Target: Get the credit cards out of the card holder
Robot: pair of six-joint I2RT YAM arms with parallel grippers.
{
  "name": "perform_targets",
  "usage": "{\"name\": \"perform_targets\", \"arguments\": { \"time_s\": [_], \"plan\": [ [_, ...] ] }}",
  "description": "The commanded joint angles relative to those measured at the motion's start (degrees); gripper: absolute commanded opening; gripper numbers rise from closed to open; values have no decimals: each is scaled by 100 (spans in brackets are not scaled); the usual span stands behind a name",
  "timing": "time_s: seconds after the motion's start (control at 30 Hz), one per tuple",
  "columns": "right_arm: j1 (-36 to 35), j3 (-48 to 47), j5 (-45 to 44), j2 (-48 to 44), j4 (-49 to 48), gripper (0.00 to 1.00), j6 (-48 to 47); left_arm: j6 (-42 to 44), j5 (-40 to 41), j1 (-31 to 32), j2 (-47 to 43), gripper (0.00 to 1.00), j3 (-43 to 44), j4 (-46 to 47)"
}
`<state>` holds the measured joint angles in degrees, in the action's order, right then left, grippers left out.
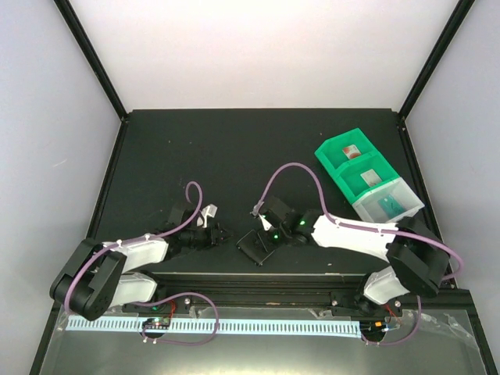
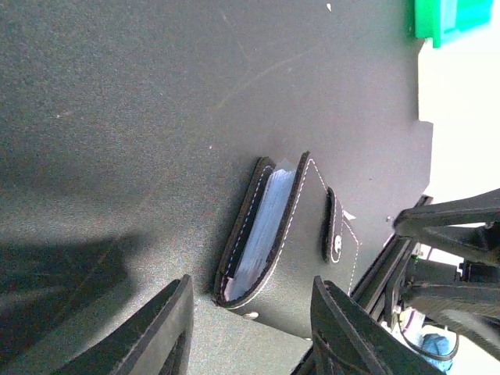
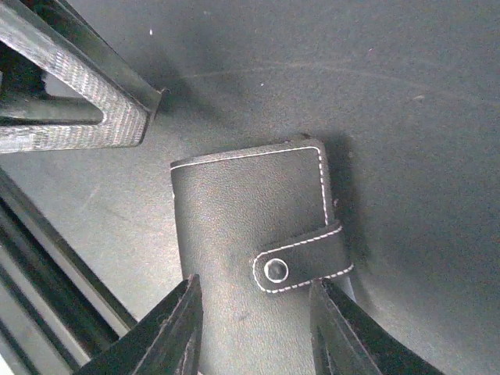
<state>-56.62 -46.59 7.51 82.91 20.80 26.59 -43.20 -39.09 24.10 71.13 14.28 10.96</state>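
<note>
The card holder (image 1: 254, 247) lies near the table's front edge, black and folded shut, its clasp tab (image 3: 305, 262) snapped down. In the left wrist view it (image 2: 301, 234) shows its pale blue-grey inside (image 2: 262, 230) edge-on; no credit cards show in it. My left gripper (image 1: 221, 233) is open, just left of the holder, with its fingers (image 2: 168, 336) spread before the holder's end. My right gripper (image 1: 266, 234) is open over the holder, with its fingers (image 3: 178, 328) on either side of the holder's near part (image 3: 250, 226).
Two green bin trays (image 1: 355, 164) and a clear one (image 1: 391, 205) stand at the back right, with small red and teal card-like items in them. A green tray corner (image 2: 453, 16) shows in the left wrist view. The table's front rail (image 1: 258, 285) runs close in front of the holder.
</note>
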Motion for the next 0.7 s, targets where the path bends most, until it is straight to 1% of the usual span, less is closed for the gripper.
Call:
{"name": "perform_targets", "arguments": {
  "time_s": [0.0, 0.13, 0.3, 0.5, 0.6, 0.67],
  "plan": [
    [-270, -337, -438, 424, 172, 40, -197, -274, -276, 24, 63, 42, -104, 542],
    [-442, -505, -642, 844, 196, 38, -153, -409, -301, 25, 5, 42, -266, 690],
    [-541, -458, -1251, 1212, 181, 38, -149, -356, -273, 25, -100, 42, -365, 613],
    [-633, -383, -1762, 1490, 236, 33, -34, -385, -271, 25, -129, 42, -393, 624],
    [-725, -328, -1996, 1461, 254, 27, 28, -412, -279, 34, -149, 42, -394, 623],
    [-769, -311, -2104, 1436, 258, 20, 70, -420, -279, 34, -149, 42, -385, 623]
  ]
}}
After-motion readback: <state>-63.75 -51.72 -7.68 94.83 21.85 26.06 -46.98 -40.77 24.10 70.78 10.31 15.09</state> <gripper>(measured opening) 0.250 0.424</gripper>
